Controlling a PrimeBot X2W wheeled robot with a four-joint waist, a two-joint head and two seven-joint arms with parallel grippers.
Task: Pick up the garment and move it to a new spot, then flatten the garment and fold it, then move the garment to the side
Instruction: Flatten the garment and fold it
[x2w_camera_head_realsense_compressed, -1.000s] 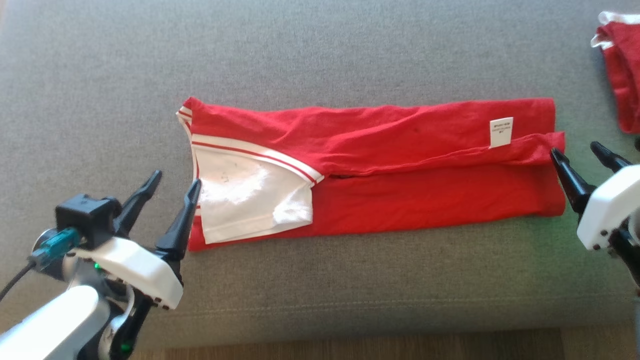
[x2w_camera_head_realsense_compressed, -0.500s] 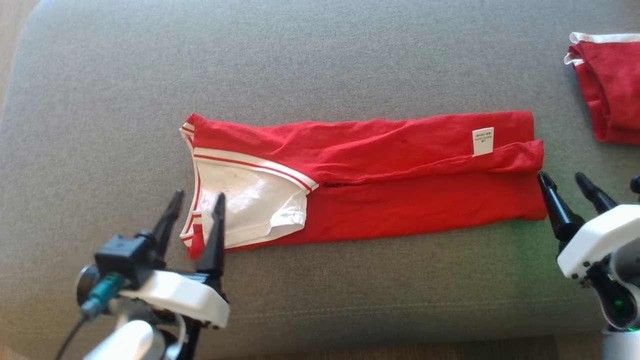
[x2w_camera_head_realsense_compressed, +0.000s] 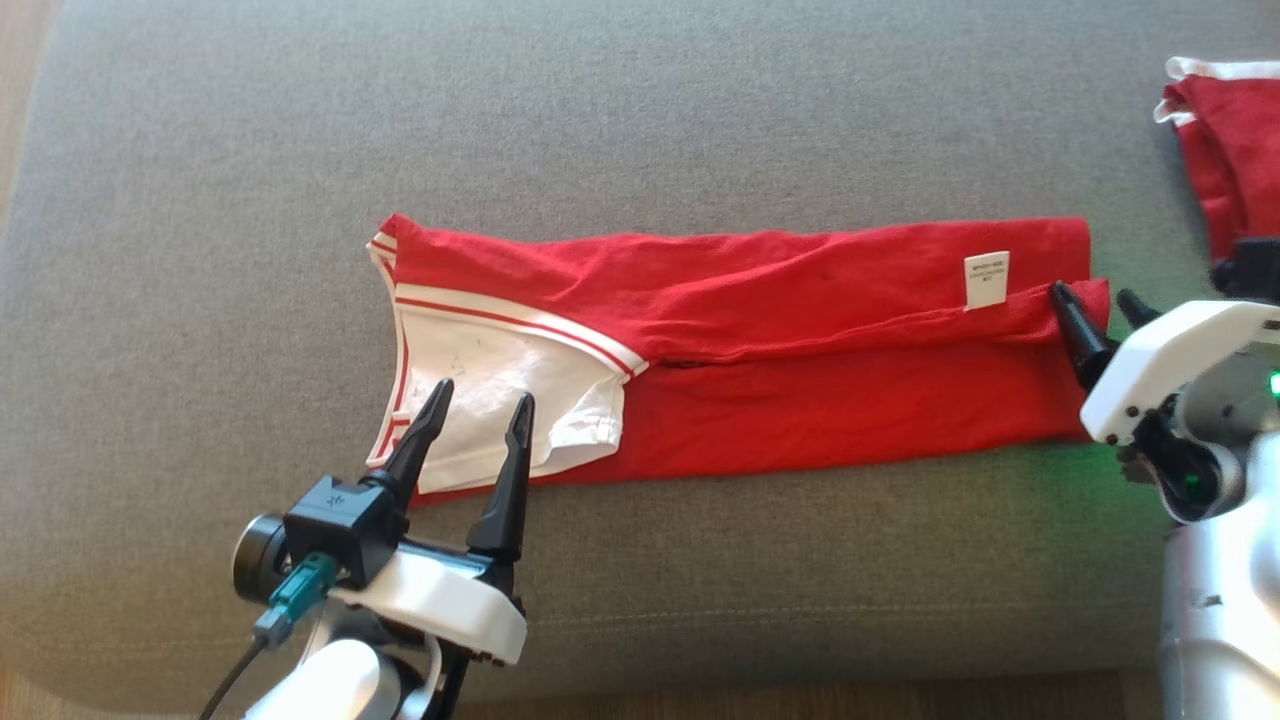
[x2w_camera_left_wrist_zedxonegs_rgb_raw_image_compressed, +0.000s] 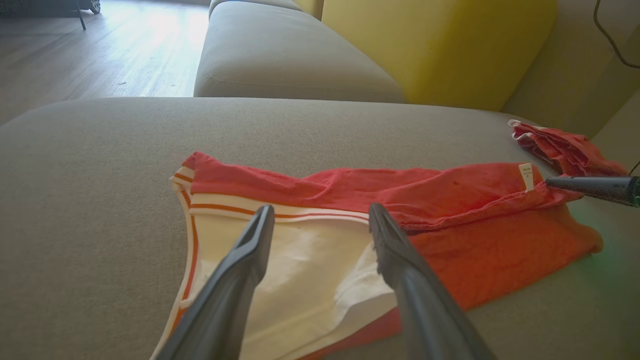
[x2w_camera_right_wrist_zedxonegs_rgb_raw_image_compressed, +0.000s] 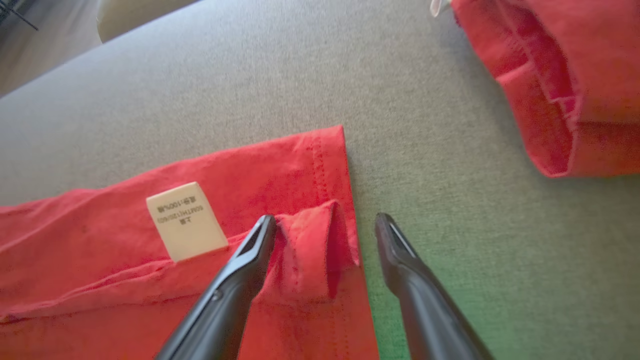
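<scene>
Red cloth garment with a white panel and red-and-white striped trim (x2w_camera_head_realsense_compressed: 800, 330) lies folded into a long band across the middle of the grey woven sofa seat (x2w_camera_head_realsense_compressed: 640, 120), white end to the left and hemmed end to the right. At the left, the left gripper (x2w_camera_head_realsense_compressed: 483, 393) hangs over the white panel with its two fingers spread apart and nothing between them; whether the tips touch the cloth cannot be told. Faint grey marks on that panel are too dim to make out. Toward the right end, a small white sewn-in label (x2w_camera_head_realsense_compressed: 986, 278) carries print too small to read. The right gripper (x2w_camera_head_realsense_compressed: 1092, 294) is likewise spread wide and grips nothing: one finger lies over the raised fold at the hem corner, the other over bare seat just beside it. Farther right, a second red garment with white edging (x2w_camera_head_realsense_compressed: 1215, 150) is cut off by the picture edge and partly covered by the right arm

The seat is a flat, fine weave. Beyond it the left wrist view shows another grey seat cushion (x2w_camera_left_wrist_zedxonegs_rgb_raw_image_compressed: 280, 60), a yellow back cushion (x2w_camera_left_wrist_zedxonegs_rgb_raw_image_compressed: 440, 45) and pale wooden floor (x2w_camera_left_wrist_zedxonegs_rgb_raw_image_compressed: 100, 50)

Count: two garments, two grippers, one label, one yellow cushion
</scene>
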